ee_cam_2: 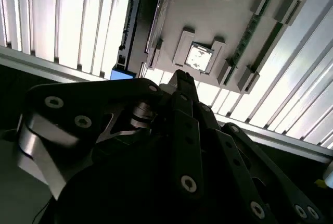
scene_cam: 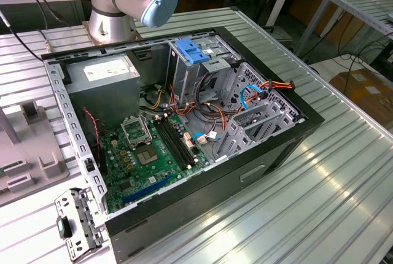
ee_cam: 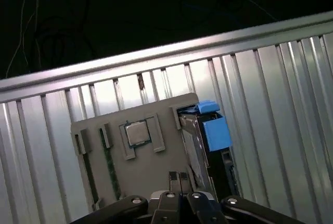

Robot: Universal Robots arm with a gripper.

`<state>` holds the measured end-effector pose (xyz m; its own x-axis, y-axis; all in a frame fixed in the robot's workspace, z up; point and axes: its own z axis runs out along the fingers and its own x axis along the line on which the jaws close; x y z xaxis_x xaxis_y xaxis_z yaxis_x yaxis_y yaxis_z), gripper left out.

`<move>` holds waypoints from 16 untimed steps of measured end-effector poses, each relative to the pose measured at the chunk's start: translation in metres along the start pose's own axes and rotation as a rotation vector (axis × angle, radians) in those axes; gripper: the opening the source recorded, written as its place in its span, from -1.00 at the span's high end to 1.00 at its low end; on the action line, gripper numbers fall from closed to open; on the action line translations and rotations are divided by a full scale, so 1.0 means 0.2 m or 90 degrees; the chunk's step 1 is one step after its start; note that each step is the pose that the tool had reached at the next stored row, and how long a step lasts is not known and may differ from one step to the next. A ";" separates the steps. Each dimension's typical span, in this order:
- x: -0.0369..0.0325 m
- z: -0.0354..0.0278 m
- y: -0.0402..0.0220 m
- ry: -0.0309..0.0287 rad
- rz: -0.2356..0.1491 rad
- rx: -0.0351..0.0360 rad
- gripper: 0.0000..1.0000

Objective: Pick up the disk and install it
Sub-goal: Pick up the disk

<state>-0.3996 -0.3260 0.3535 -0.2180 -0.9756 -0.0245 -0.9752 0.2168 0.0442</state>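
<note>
Disk (ee_cam: 214,133) stands on its edge in a slot at one end of a grey holder tray (ee_cam: 156,174), with its blue side rails showing at both ends in the second wrist view. The tray lies on the ribbed aluminium table (scene_cam: 331,184), outside the computer case (scene_cam: 276,147), so the disk is not installed. Beside it, in the tray's other pockets, sit a square processor chip (ee_cam: 138,133) and two green memory sticks (ee_cam: 110,166), each in its own recess.

The gripper (ee_cam: 178,178) hangs above the tray, its tips near the disk's end but not on it. Both wrist views show the black fingers (ee_cam_2: 183,86) pressed together with nothing between them — the jaws are closed and empty.

In the exterior view the arm's base (scene_cam: 123,0) stands behind the case, which lies on its side with the cover off. Inside are the green motherboard (scene_cam: 153,153), a grey power-supply box (scene_cam: 104,73) and a metal drive cage topped by a blue latch (scene_cam: 192,51). Loose cables — orange, red and blue — run between the cage and the board.
</note>
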 end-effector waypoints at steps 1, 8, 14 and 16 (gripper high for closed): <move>0.000 0.000 0.000 0.0015 -0.033 -0.0008 0.79; 0.000 0.000 0.000 0.0033 -0.076 -0.0019 0.79; 0.000 0.000 0.000 0.0039 -0.088 -0.0022 0.79; 0.000 0.000 0.000 0.0040 -0.091 -0.0023 0.79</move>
<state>-0.3996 -0.3259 0.3535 -0.0765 -0.9968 -0.0245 -0.9962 0.0754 0.0442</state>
